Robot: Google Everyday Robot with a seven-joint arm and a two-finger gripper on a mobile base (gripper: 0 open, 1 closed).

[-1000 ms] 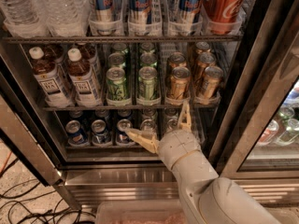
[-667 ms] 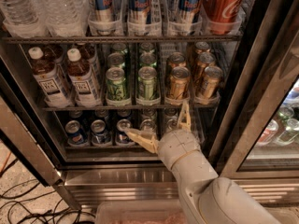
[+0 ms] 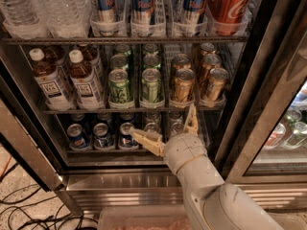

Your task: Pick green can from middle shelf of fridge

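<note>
Hovering gripper [image 3: 169,131] just below middle shelf [image 3: 144,110] rail, jaws spread wide, empty, green can [image 3: 151,85] upright above.

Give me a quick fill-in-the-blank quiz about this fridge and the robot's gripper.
The gripper, fingers ___, is in front of the Pepsi cans.
On the middle shelf, the green cans stand between the tea bottles and the ___ cans.
The Coca-Cola can stands on the ___ shelf.
Missing words: open; gold; top.
</note>
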